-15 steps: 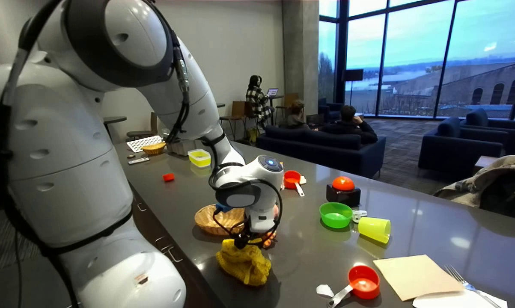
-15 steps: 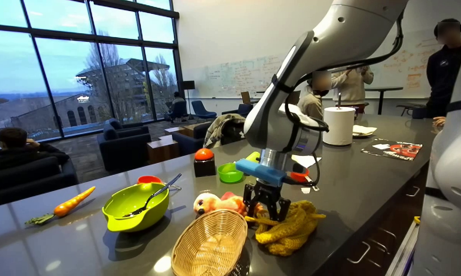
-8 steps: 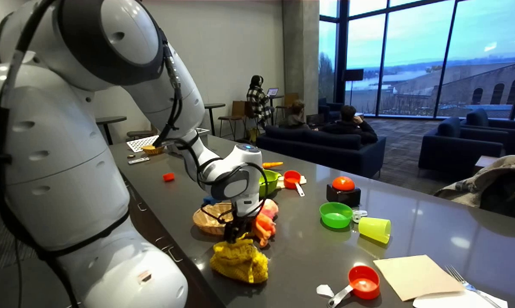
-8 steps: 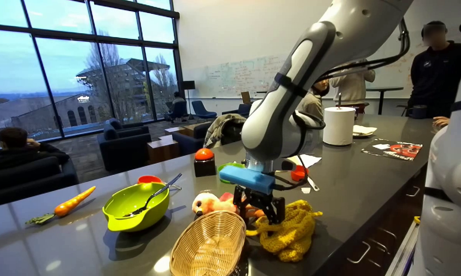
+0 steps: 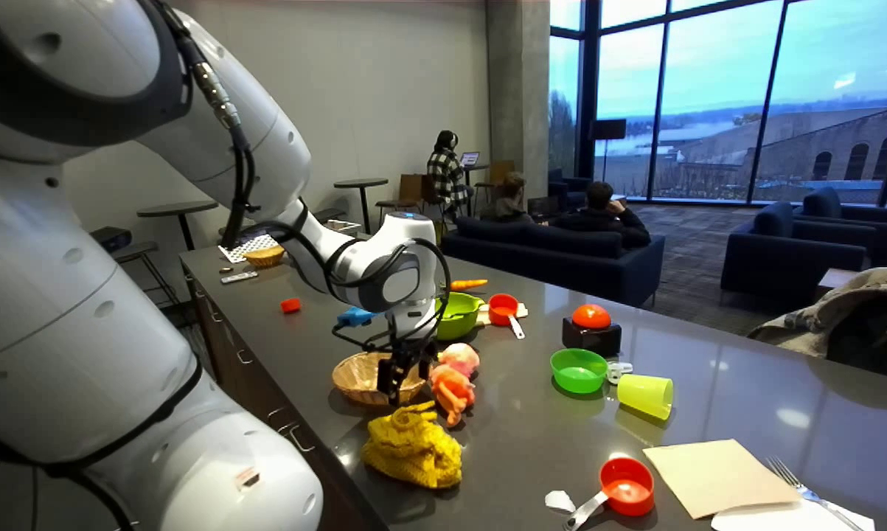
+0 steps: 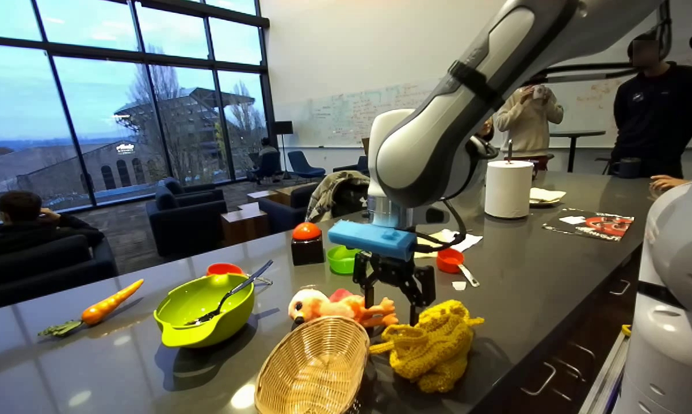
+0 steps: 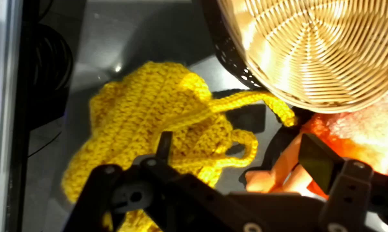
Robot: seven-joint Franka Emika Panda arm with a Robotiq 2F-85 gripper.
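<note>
gripper [image 6: 391, 307]: jaws spread wide | yellow cloth [image 7: 148, 119]: on counter [image 5: 531, 442], below jaws, under one finger, contact unclear | orange toy [image 6: 346, 307]: on counter, near opposite finger | basket [image 6: 317, 368]: on counter, lower than jaws, just off to their side

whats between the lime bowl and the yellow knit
In an exterior view, the plush toy and, nearer the camera, the basket lie between the lime bowl and the yellow knit.
</note>
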